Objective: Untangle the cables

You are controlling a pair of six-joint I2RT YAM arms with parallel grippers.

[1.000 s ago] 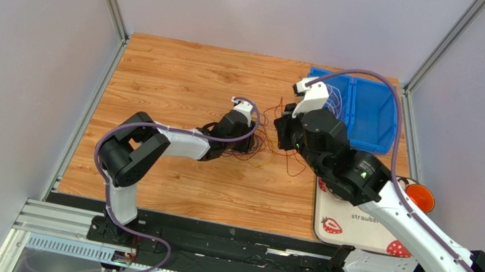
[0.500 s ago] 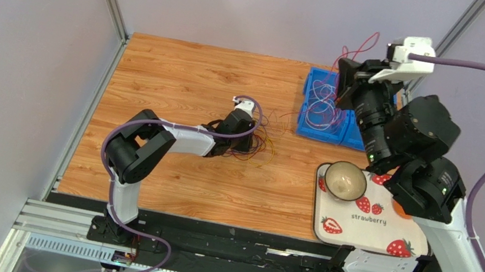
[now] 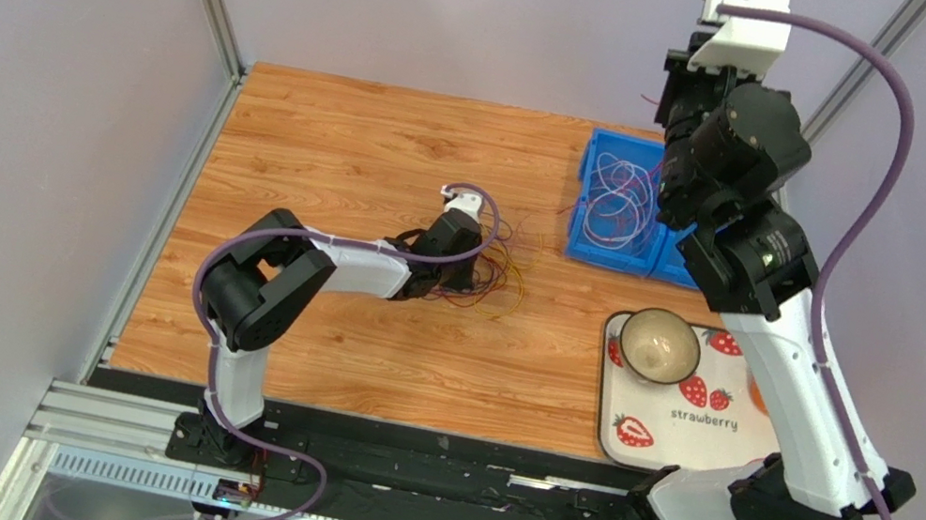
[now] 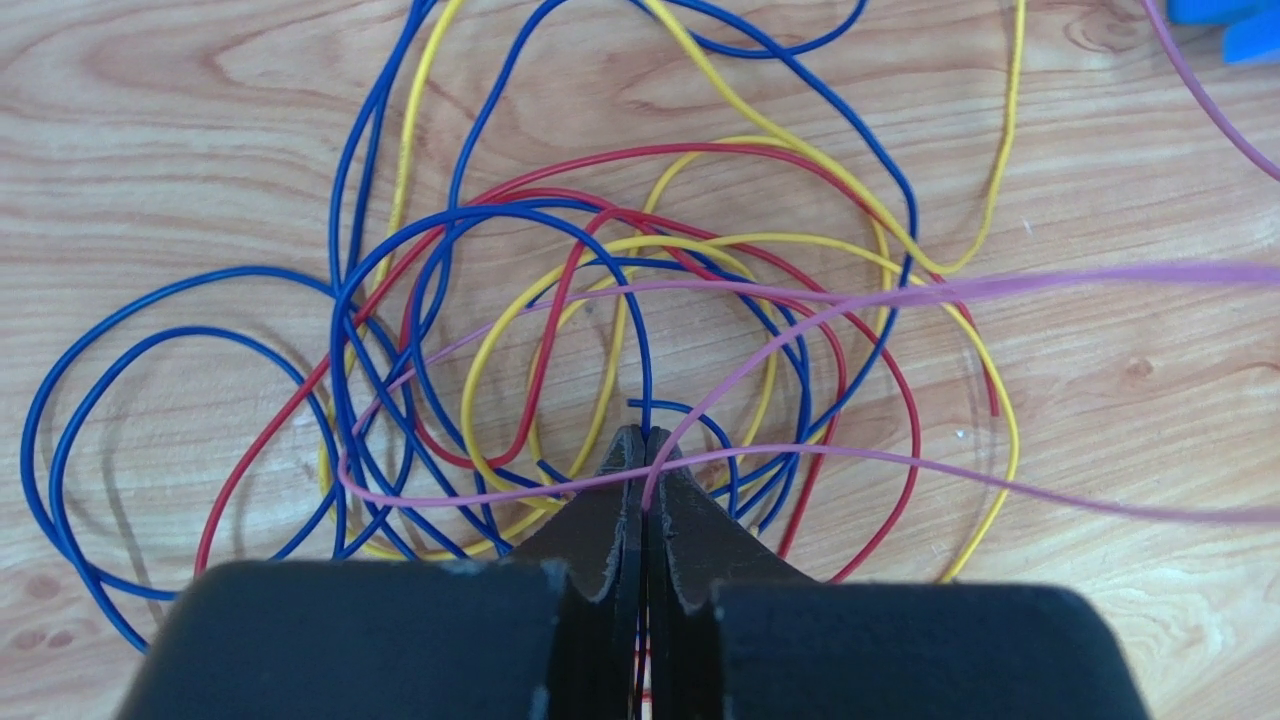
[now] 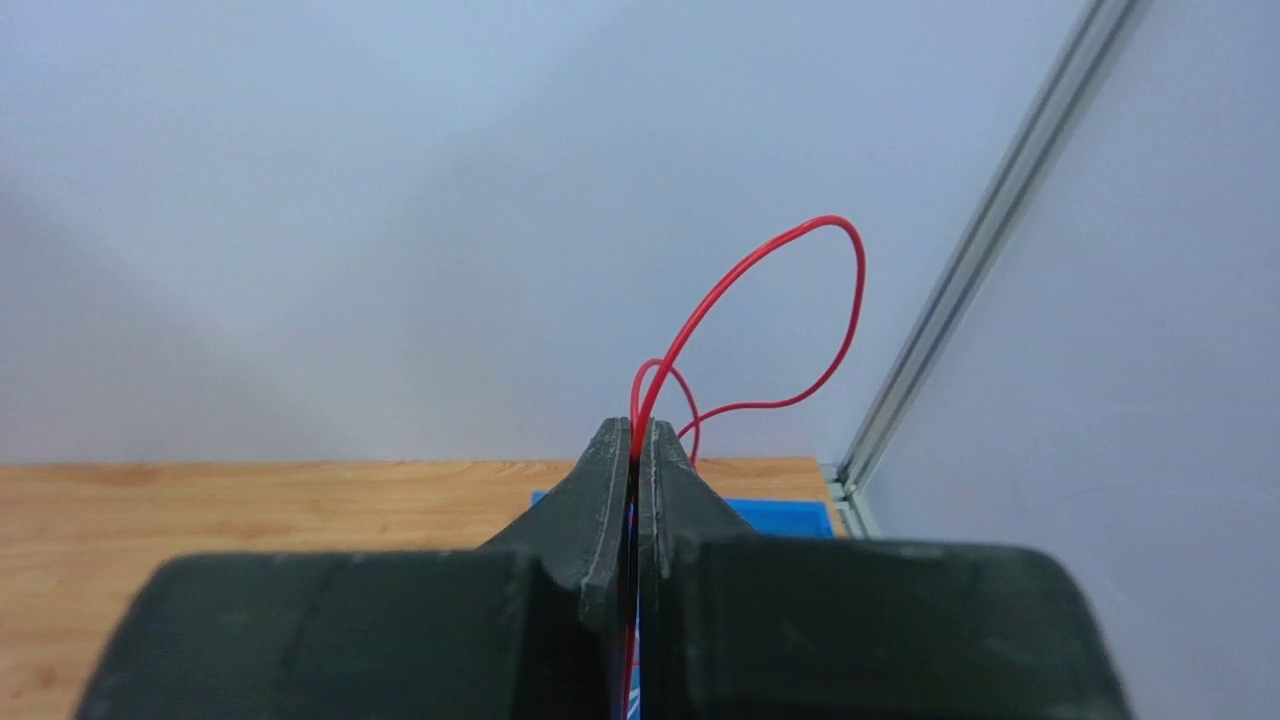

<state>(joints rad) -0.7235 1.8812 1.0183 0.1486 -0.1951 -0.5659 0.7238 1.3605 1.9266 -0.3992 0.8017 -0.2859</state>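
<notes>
1. The tabletop (image 3: 344,154) carries all items.
2. The cable pile (image 3: 503,272) lies near the centre of the tabletop, its loops crossing over and under one another.
3. The left gripper (image 4: 645,450) rests in the middle of the pile, jaws closed on one strand of it.
4. The bin (image 3: 579,231) stands at the far right of the tabletop, to the right of and behind the pile and apart from it.
5. Further cables (image 3: 618,199) lie inside the bin, in its left part.
6. The right gripper (image 5: 633,450) hangs above the bin with the held cable (image 5: 796,300) looping out past its closed jaws.
7. The tray (image 3: 681,435) lies at the near right, in front of the bin.
8. The bowl (image 3: 657,345) stands on the tray's far-left corner.
</notes>
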